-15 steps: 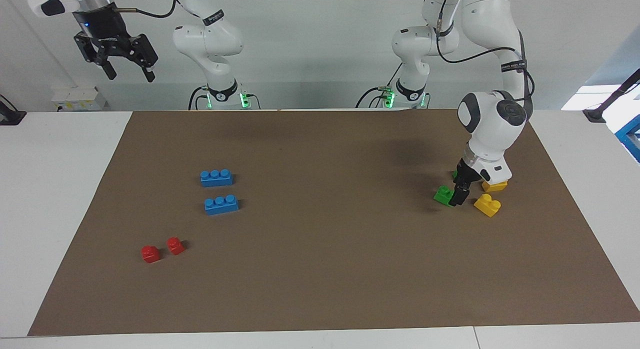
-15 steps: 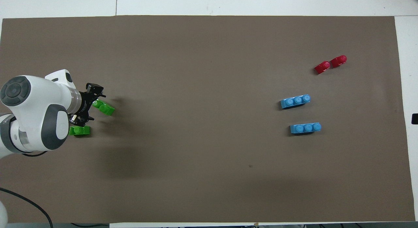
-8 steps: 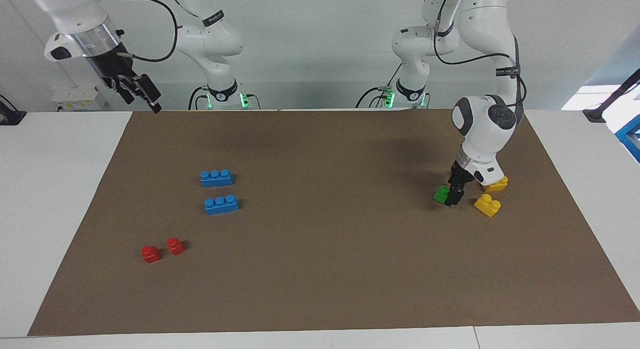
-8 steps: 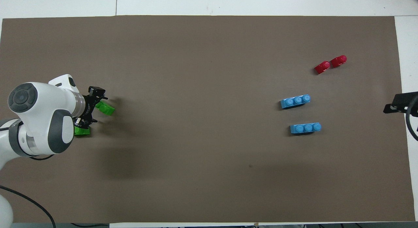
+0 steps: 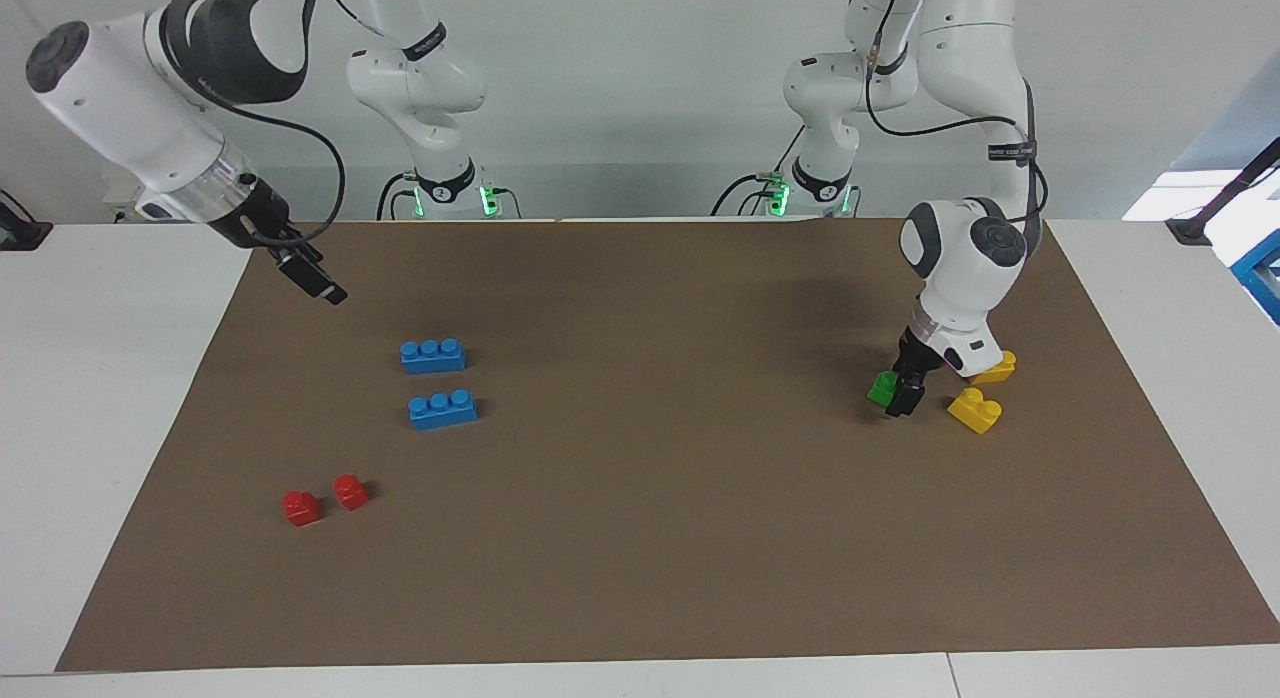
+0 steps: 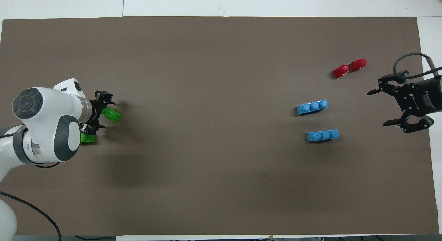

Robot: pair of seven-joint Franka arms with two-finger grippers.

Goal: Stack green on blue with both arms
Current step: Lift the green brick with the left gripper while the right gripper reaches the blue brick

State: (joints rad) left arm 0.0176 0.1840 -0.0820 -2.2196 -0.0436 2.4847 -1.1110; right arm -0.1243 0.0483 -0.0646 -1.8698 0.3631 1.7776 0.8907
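**Green brick at the left tool, blue bricks waiting**

The green brick (image 6: 112,115) sits on the brown mat (image 5: 650,538) at the left arm's end of the table (image 5: 120,398), and your left tool (image 5: 905,390) is down at it, fingers either side of it. Whether they press on it yet, you cannot tell from either view. A second green brick (image 6: 87,138) lies just beside, nearer the robots and partly under the left arm's wrist. Two yellow bricks, one (image 5: 975,410) farther from the robots and one (image 5: 995,368) nearer, lie close by.

Toward the right arm's end you have two blue bricks, one (image 5: 433,354) nearer the robots, the other (image 5: 442,408) just beside it and farther out. Your right tool (image 6: 388,108) hangs in the air over the mat's edge near them, fingers spread apart and holding nothing. Two small red bricks (image 5: 320,500) lie farther from the robots than the blue pair.
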